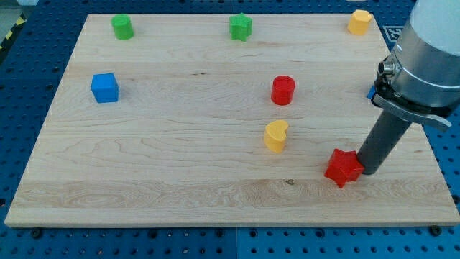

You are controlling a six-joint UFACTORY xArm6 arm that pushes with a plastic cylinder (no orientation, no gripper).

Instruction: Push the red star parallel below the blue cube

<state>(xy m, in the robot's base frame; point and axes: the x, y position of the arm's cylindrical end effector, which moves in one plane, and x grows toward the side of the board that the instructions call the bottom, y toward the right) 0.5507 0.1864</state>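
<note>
The red star point(343, 168) lies on the wooden board point(180, 173) near the view's lower right. My tip point(369, 171) stands right against the star's right side, touching or nearly touching it. The blue cube point(105, 88) sits far off at the view's left, in the upper half of the board. The star is well to the right of the cube and lower in the view.
A yellow heart-like block point(275, 136) lies up and left of the star. A red cylinder point(283, 90) is above that. A green cylinder point(123, 27), a green star point(241, 27) and a yellow block point(359, 21) line the top edge. The arm body point(428, 57) hides the right edge.
</note>
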